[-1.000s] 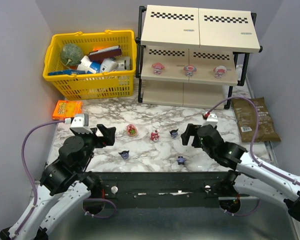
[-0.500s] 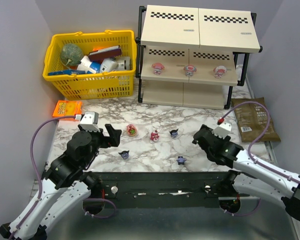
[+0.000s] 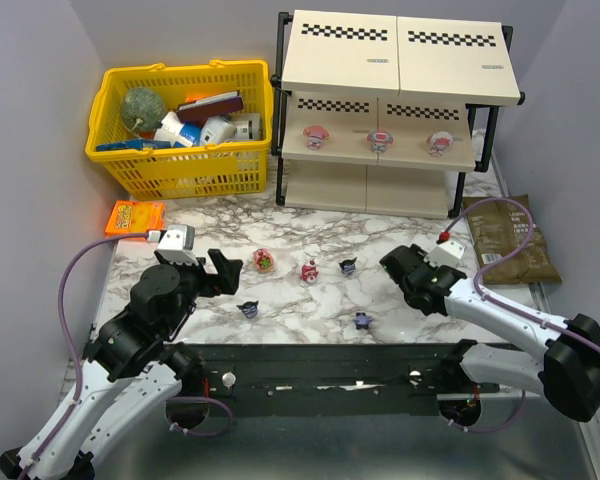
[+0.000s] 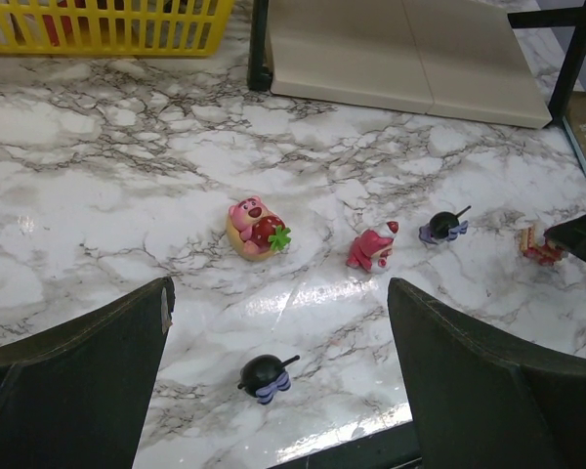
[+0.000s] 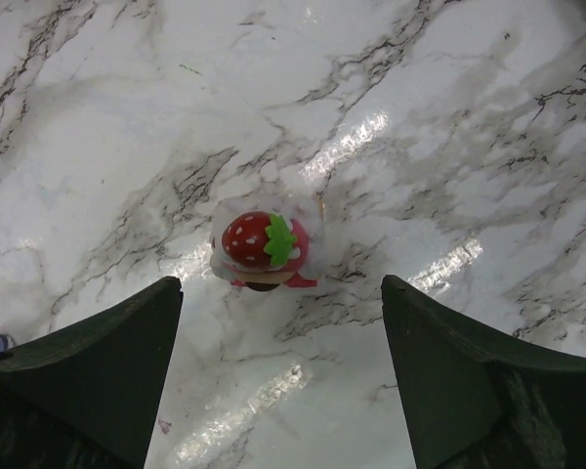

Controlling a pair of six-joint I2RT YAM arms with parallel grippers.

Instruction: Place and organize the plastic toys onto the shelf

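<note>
the shelf (image 3: 395,110) stands against the far edge of the marble worktop (image 3: 310,225), toward the far right corner. its open fronts face the arms, so a gripper can reach in from the near side. the yellow basket (image 3: 180,120) fills the far left corner, out of the way. a brown pouch (image 3: 510,240) lies along the right edge and an orange packet (image 3: 135,217) sits at the left edge; neither looks like part of the job.

the left gripper (image 3: 223,270) hovers left of centre, its fingers spread wide with nothing between them, pointed across the loose toys. the right gripper (image 3: 395,268) is low over the worktop right of centre. its fingers are also parted and empty, one on each side of a red-pink toy (image 5: 264,249) without touching it. it looks lined up to close on that one next.

three pink-and-white toys (image 3: 379,140) sit evenly spaced along the middle tier, which suggests one kind per board. the rest are scattered mid-worktop, well short of the shelf: two more red-pink toys (image 3: 308,271), one seemingly on its back, and three dark toys (image 3: 348,267). the toy under the right wrist is blocky and glossy, with a white-speckled strawberry and a green leaf. it is small and slick, so it could likely slip out of a careless pinch.
</note>
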